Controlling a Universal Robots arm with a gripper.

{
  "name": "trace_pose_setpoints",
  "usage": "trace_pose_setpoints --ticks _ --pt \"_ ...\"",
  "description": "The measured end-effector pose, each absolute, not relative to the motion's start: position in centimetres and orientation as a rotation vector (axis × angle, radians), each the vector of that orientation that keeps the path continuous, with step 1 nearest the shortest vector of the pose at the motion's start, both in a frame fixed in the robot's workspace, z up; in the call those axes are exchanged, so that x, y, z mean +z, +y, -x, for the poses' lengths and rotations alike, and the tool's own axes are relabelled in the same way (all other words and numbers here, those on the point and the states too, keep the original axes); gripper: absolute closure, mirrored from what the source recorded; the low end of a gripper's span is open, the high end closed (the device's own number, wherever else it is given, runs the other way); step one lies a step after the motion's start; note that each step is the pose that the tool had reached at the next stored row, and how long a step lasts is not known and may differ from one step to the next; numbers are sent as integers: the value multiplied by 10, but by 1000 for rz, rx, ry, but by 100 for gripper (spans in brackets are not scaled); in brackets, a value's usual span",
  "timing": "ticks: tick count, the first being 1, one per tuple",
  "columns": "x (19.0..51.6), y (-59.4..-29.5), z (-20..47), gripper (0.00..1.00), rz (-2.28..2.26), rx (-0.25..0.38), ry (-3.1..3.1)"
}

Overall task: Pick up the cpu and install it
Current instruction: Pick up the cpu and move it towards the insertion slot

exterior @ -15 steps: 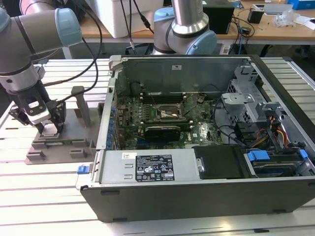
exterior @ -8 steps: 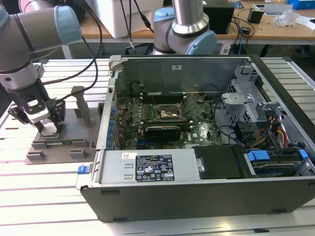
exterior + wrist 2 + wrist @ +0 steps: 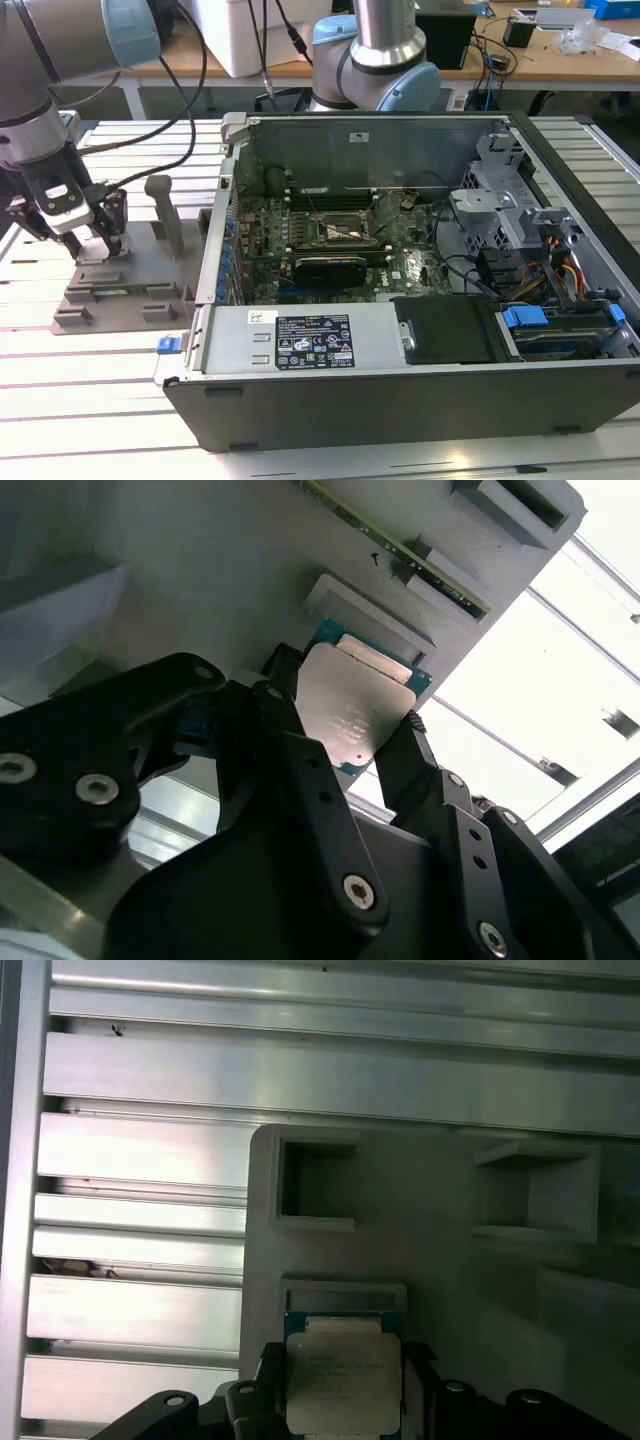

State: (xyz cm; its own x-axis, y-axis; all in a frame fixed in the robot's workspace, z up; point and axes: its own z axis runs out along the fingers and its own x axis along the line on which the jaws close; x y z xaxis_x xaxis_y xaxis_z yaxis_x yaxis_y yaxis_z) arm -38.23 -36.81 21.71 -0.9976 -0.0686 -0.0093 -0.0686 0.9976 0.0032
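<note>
The cpu [image 3: 355, 705] is a small square chip with a silvery top and a green-blue rim. It sits between the black fingers [image 3: 290, 740] of my gripper [image 3: 345, 730], which press against two opposite edges. The first wrist view shows the cpu [image 3: 343, 1380] held in the gripper [image 3: 343, 1365] just in front of a shallow pocket of the grey plastic tray [image 3: 430, 1190]. In the exterior view the gripper [image 3: 95, 248] is low over the tray [image 3: 130, 290], at that view's left. The black-framed socket [image 3: 340, 228] lies on the motherboard inside the open computer case [image 3: 400, 330].
An upright grey post stands on the tray beside the gripper. The case's metal wall [image 3: 225, 200] rises between the tray and the motherboard. A black card [image 3: 330, 265], drive cages and cables [image 3: 560, 270] crowd the case. Everything rests on a slatted aluminium table [image 3: 150, 1080].
</note>
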Motion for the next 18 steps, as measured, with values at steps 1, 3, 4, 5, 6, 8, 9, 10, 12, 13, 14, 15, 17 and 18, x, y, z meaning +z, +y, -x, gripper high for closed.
trace_pose_setpoints --ticks 1,3,4,5,6,8,9,10,12,13,14,15,17,18 --pt "220 -368 382 45 108 5 3131" --pt "225 -368 382 45 108 5 3131" --pt "227 -368 382 45 108 5 3131" --pt "229 -368 382 45 108 5 3131" --pt "231 -368 382 45 108 5 3131" --pt "234 -368 382 45 108 5 3131" --pt "235 -368 382 45 108 5 3131" --pt "237 -368 382 45 108 5 3131" --pt "240 -368 382 45 108 5 3131" --pt "241 -368 382 45 108 5 3131" --pt "243 -368 382 45 108 5 3131" --pt "244 -368 382 45 108 5 3131" --pt "249 -367 382 45 108 5 3131" --pt "252 -367 382 45 108 5 3131"
